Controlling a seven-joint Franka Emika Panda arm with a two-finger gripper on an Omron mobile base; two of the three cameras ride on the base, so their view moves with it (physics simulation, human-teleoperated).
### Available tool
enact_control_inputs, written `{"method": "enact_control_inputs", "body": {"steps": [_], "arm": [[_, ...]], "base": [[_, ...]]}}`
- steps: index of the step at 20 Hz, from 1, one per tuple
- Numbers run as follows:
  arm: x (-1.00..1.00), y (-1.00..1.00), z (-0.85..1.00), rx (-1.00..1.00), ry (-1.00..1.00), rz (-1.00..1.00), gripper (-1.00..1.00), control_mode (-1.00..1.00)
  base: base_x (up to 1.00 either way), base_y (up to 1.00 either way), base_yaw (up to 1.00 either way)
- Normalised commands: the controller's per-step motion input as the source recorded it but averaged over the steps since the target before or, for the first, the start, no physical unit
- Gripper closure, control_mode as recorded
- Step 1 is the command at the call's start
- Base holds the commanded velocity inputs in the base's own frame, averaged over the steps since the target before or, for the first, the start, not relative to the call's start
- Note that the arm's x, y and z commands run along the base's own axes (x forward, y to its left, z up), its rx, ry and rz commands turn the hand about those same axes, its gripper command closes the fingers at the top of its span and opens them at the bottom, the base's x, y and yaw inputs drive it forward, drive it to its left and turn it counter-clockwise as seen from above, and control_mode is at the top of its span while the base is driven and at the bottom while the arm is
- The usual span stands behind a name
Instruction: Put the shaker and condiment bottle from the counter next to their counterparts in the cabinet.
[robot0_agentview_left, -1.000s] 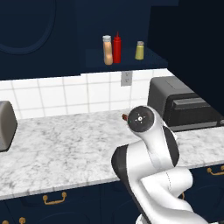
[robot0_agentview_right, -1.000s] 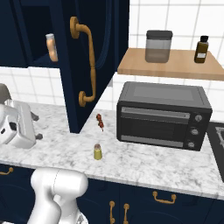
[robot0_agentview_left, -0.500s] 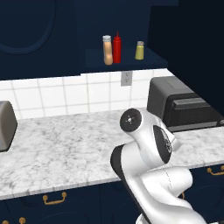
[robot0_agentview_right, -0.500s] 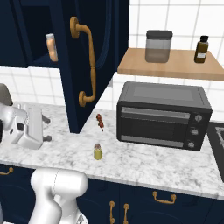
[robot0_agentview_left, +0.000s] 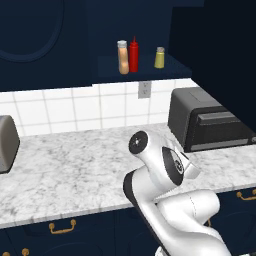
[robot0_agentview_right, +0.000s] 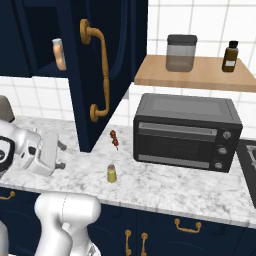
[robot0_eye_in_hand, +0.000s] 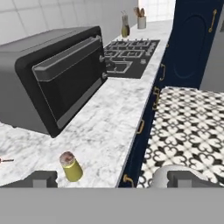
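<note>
Standing upright on the marbled surface (robot0_agentview_right: 165, 185), the olive-yellow shaker (robot0_agentview_right: 112, 174) wears a reddish-brown cap. The pincer (robot0_eye_in_hand: 111, 179) gapes wide, apparently empty, fingertips cut off low.

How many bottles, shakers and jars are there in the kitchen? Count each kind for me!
Bottles: 5, the condiment bottle, the red squeeze bottle, a brown bottle and two bottles beyond the stove.
Shakers: 2, the yellow shaker in the cabinet and the shaker on the counter.
Jars: 1, the grey jar.
Total: 8.
</note>
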Motion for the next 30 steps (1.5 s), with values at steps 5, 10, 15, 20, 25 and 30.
{"method": "enact_control_inputs", "body": {"steps": [5,10,15,20,25,30], "arm": [[0.29,-0.25,-0.5,-0.05,-0.02,-0.05,-1.0,-1.0],[0.32,-0.26,-0.4,-0.03,-0.01,-0.05,-1.0,-1.0],[0.22,-0.14,-0.22,0.0,0.0,-0.02,-1.0,-1.0],[0.17,-0.05,-0.24,-0.02,0.0,-0.01,-1.0,-1.0],[0.31,0.0,-0.27,-0.02,0.0,-0.03,-1.0,-1.0],[0.36,0.0,-0.29,-0.03,0.0,0.0,-1.0,-1.0]], "base": [[0.0,0.0,0.0],[0.0,0.0,0.0],[0.0,0.0,0.0],[0.0,0.0,0.0],[0.0,0.0,0.0],[0.0,0.0,0.0]]}}
